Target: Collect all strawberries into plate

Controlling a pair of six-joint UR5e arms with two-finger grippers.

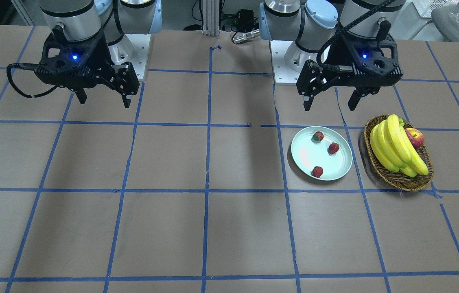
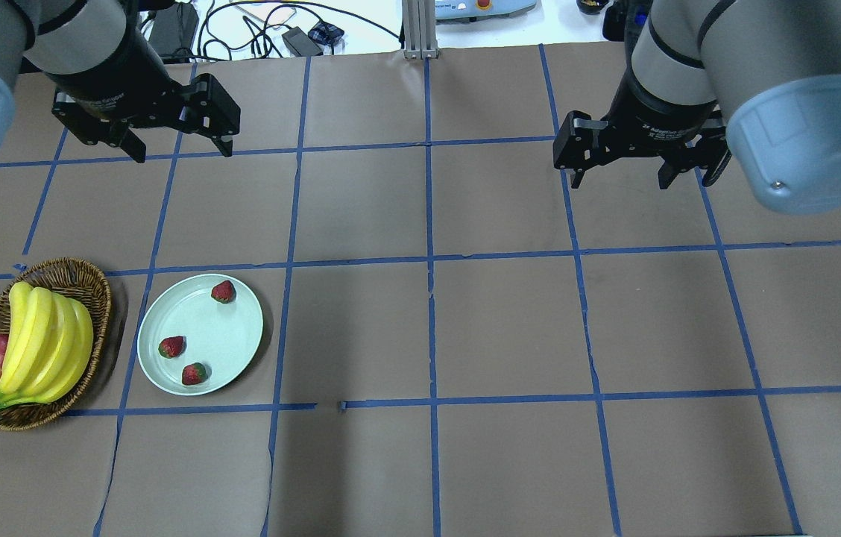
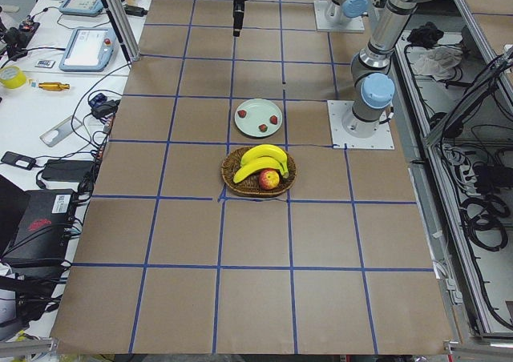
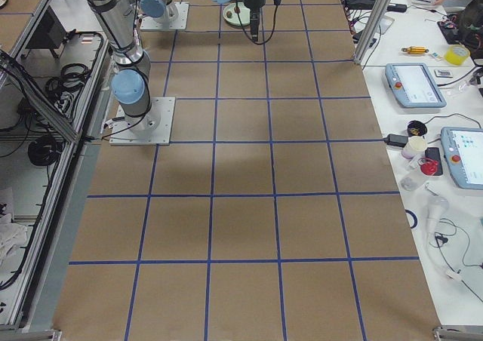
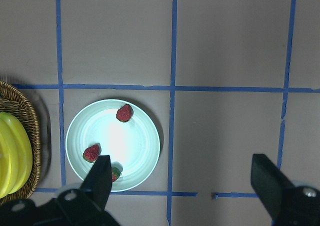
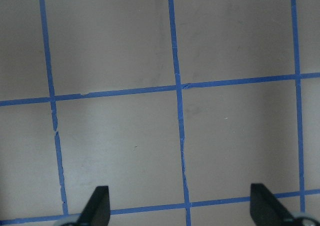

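Both arms hang high over the bench, wrists pointing straight down. Left pincer is spread wide and empty, and right pincer is wide too. Three strawberries sit apart on the plate, below the left pincer.

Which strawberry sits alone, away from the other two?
The strawberry by the plate rim farthest from the robot; the other two lie close together on the opposite side.
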